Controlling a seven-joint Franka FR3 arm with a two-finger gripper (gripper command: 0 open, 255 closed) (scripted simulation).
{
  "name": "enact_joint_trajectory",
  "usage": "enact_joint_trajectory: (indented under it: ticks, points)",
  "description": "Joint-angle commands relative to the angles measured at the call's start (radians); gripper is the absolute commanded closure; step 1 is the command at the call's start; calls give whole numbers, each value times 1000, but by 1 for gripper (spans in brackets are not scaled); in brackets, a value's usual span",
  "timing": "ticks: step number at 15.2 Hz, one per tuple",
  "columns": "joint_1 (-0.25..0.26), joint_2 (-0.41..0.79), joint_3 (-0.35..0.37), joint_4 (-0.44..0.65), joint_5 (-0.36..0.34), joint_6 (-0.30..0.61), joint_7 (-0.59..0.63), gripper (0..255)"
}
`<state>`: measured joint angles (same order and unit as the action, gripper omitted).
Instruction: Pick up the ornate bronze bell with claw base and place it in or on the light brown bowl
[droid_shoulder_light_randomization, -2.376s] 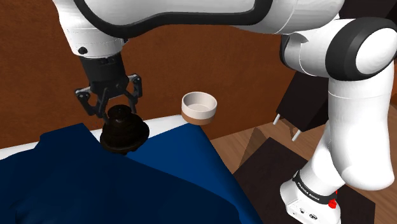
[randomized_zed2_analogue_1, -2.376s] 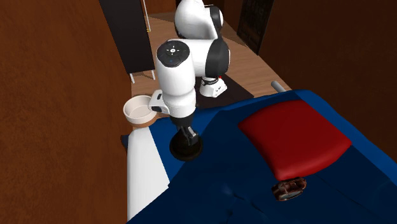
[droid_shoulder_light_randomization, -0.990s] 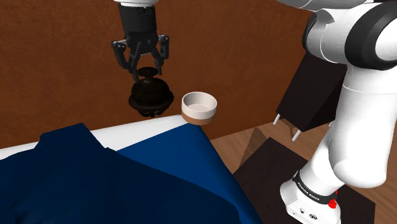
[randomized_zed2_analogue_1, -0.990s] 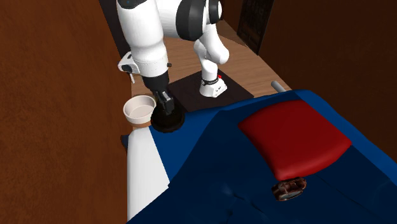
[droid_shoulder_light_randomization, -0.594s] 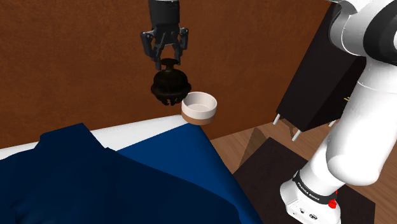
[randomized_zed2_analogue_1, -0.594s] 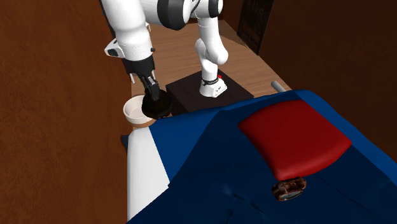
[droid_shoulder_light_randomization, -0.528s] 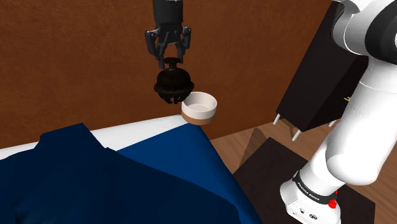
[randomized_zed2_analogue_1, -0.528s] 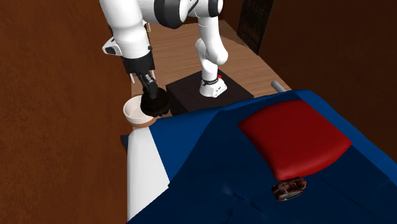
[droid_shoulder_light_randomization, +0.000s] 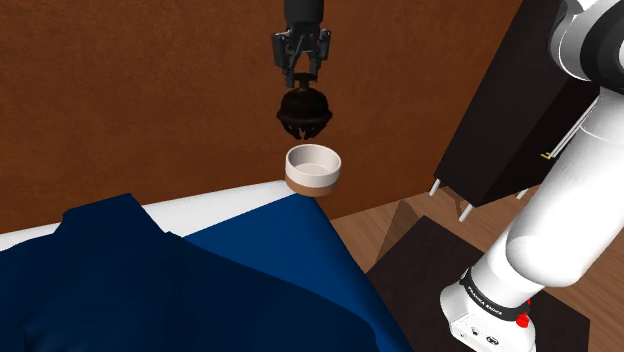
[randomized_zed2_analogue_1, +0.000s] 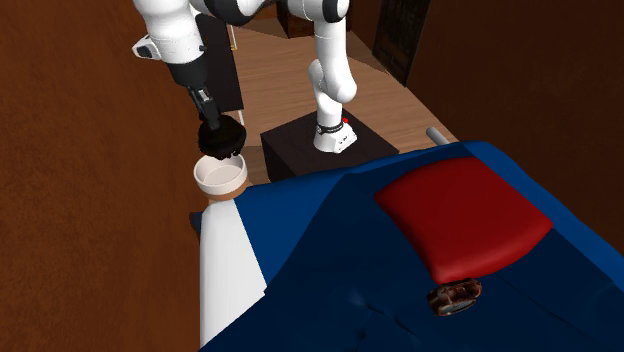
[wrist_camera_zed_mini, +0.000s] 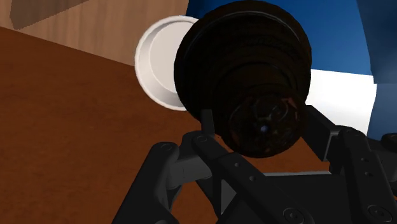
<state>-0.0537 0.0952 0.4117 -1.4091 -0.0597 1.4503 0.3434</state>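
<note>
A dark, nearly black bell (droid_shoulder_light_randomization: 303, 111) hangs by its top knob from my gripper (droid_shoulder_light_randomization: 302, 82), which is shut on it. It hovers just above the light brown bowl (droid_shoulder_light_randomization: 314, 167), whose inside is white, at the corner of the bed. From the second exterior view the bell (randomized_zed2_analogue_1: 220, 138) sits right over the bowl (randomized_zed2_analogue_1: 220, 177) under the gripper (randomized_zed2_analogue_1: 210, 121). Through the wrist view the bell (wrist_camera_zed_mini: 245, 76) covers much of the bowl (wrist_camera_zed_mini: 159, 67), and my fingers (wrist_camera_zed_mini: 205, 124) clasp its top.
A bed with a blue cover (droid_shoulder_light_randomization: 200, 290) and white sheet (randomized_zed2_analogue_1: 228, 260) lies beside the bowl. A red pillow (randomized_zed2_analogue_1: 460, 215) and a small dark object (randomized_zed2_analogue_1: 455, 296) rest on it. A brown wall (droid_shoulder_light_randomization: 120, 90) stands close behind, a dark cabinet (droid_shoulder_light_randomization: 500, 120) to the shoulder view's right.
The gripper has carried the bell up off the bed and across toward the shoulder view's right, from beside the bowl to directly above it.
</note>
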Motion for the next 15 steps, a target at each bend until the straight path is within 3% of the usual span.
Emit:
enact_joint_trajectory:
  ticks: [1,5,15]
  points:
    - [-29,-21,-22,-9,8,-7,-52,255]
    - [-86,-26,-70,10,8,-27,-158,255]
    - [-94,-74,-76,-186,24,124,-165,255]
